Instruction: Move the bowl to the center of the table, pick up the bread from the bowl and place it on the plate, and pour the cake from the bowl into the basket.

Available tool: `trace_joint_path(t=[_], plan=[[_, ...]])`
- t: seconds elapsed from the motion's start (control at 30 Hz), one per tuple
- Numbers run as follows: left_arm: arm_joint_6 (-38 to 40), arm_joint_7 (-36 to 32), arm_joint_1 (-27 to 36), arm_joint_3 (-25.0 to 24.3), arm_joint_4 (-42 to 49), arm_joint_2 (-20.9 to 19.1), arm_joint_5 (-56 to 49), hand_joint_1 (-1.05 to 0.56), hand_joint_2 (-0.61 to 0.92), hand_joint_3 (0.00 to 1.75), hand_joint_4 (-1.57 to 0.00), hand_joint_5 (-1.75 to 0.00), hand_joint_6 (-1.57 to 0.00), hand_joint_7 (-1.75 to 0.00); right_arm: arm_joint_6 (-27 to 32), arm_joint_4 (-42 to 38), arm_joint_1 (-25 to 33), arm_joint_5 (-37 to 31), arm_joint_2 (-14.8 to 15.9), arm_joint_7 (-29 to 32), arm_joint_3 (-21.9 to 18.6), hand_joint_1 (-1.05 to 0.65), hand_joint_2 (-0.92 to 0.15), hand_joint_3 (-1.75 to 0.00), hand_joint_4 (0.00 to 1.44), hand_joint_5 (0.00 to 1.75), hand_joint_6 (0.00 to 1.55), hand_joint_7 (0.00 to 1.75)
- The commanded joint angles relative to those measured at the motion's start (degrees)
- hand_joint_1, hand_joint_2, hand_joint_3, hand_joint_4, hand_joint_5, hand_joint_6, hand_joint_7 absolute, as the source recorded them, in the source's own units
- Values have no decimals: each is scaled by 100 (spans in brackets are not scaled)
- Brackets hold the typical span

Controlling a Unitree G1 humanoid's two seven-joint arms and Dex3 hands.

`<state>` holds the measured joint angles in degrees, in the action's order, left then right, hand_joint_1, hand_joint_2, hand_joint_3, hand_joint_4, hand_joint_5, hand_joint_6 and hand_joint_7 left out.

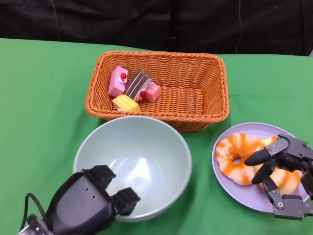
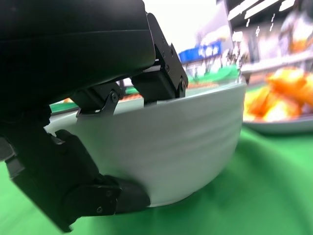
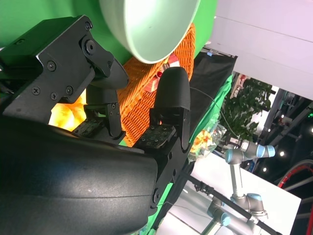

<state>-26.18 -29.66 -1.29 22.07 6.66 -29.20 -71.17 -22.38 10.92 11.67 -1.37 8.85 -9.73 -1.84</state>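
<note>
The pale green bowl [image 1: 146,152] stands empty on the green table, just in front of the basket. My left hand [image 1: 90,203] is opening at its near rim; in the left wrist view its fingers [image 2: 161,81] hook over the rim of the bowl [image 2: 186,142] and the thumb is by the outer wall. Several small cakes [image 1: 132,90] lie in the left end of the orange wicker basket [image 1: 195,58]. Orange-and-white bread [image 1: 234,156] lies on the lilac plate [image 1: 244,193] at the right. My right hand [image 1: 283,171] hovers over the bread's right side, fingers spread and holding nothing.
Green cloth covers the table, with bare cloth to the left of the basket and bowl. A black backdrop runs along the far edge. The right wrist view shows my right hand's fingers [image 3: 171,98], the bowl [image 3: 151,24] and another robot arm [image 3: 239,156] off the table.
</note>
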Motion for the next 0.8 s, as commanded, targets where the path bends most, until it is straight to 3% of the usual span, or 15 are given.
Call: trace_joint_path(t=[0.03, 0.1, 0.13, 0.23, 0.33, 0.43, 0.53, 0.8], plan=[[263, 843, 34, 76, -88, -77, 361, -28, 85, 2, -85, -111, -105, -29, -54, -10, -46, 65, -3, -13, 37, 17, -43, -121, 75, 130, 66, 101], [507, 1652, 154, 66, -488, -77, 627, -28, 87, 1, -89, -85, -105, -15, -71, 44, -26, 134, -2, -61, 68, 17, -43, -122, 75, 130, 65, 102], [641, 2073, 228, 51, -743, -87, 751, -33, 90, 2, -76, -60, -88, -6, -69, 89, -4, 167, 0, -85, 84, 16, -43, -122, 74, 131, 64, 102], [916, 2884, 432, -2, -1365, -84, 1097, -42, 92, 6, -65, -30, -68, -1, -19, 225, 34, 243, 4, -139, 119, 12, -44, -118, 72, 133, 63, 105], [1035, 3146, 603, -60, -1769, -70, 1290, -49, 92, 8, -60, -22, -61, 0, 52, 332, 47, 304, 15, -169, 133, 10, -45, -114, 71, 135, 62, 107], [1141, 3313, 950, -234, -2444, 2, 1617, -68, 92, 9, -51, -15, -50, 0, 108, 552, 60, 394, 27, -253, 204, 6, -44, -109, 68, 136, 57, 111], [1220, 3406, 1196, -410, -2836, 78, 1944, -78, 92, 14, -44, -11, -45, 0, 249, 742, 100, 539, 62, -409, 301, 9, -38, -120, 61, 140, 48, 117], [970, 3088, 1905, -981, -3269, 403, 3125, -79, 92, 23, -40, -10, -42, 0, 648, 1262, 512, 531, 86, -589, 574, 7, -33, -130, 58, 143, 43, 124]])
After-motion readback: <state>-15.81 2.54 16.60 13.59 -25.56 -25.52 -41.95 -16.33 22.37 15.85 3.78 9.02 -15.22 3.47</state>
